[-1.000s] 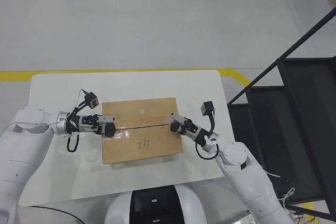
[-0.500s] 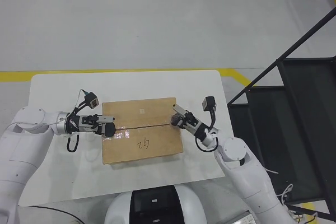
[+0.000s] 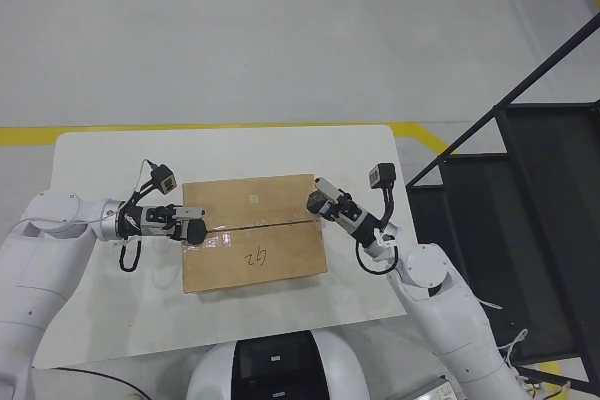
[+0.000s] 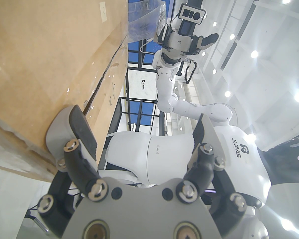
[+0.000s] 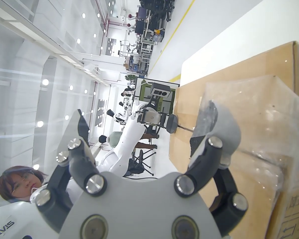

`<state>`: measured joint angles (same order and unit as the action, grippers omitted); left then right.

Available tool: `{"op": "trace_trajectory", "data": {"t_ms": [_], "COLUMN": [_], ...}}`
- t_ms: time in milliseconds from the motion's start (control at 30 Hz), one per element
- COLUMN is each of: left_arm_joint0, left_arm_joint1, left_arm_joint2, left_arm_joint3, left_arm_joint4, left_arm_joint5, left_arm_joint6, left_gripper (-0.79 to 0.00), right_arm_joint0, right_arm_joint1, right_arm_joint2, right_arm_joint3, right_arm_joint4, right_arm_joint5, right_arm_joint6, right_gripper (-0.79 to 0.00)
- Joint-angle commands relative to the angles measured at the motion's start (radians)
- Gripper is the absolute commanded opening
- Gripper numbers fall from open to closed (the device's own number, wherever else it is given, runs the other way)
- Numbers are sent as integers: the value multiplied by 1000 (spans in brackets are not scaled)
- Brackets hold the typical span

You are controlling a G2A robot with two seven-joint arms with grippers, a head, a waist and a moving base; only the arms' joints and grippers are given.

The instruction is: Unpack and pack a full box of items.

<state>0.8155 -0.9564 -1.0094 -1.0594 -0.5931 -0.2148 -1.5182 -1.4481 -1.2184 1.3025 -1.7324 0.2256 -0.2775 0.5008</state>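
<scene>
A taped cardboard box (image 3: 252, 230) sits shut in the middle of a white table (image 3: 100, 180), with both arms at opposite ends of its centre seam (image 3: 260, 226). The job appears to be at the unsealing stage: a strip of clear tape (image 5: 259, 115) stands lifted off the box's end by the right gripper (image 3: 318, 200). That gripper's fingers are spread wide, and the film clings to one finger (image 5: 214, 123) rather than being pinched. The left gripper (image 3: 193, 231) is also spread wide, one pad (image 4: 77, 130) resting against the box top at the seam's end and the other in free air. The next move likely calls for peeling the tape clear along the seam while the box is held steady.
</scene>
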Motion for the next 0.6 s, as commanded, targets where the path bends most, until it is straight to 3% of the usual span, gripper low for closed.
{"op": "trace_trajectory", "data": {"t_ms": [0, 200, 567], "left_arm_joint0": [0, 0, 0], "left_arm_joint1": [0, 0, 0], "left_arm_joint2": [0, 0, 0], "left_arm_joint3": [0, 0, 0], "left_arm_joint4": [0, 0, 0], "left_arm_joint5": [0, 0, 0], "left_arm_joint6": [0, 0, 0], "left_gripper": [0, 0, 0], "right_arm_joint0": [-3, -9, -29], "right_arm_joint1": [1, 3, 10], "right_arm_joint2": [3, 18, 67], "right_arm_joint3": [-6, -17, -50], "right_arm_joint4": [-3, -20, -24], "right_arm_joint5": [-17, -86, -121], "right_arm_joint6": [1, 8, -7], "right_gripper": [0, 0, 0]}}
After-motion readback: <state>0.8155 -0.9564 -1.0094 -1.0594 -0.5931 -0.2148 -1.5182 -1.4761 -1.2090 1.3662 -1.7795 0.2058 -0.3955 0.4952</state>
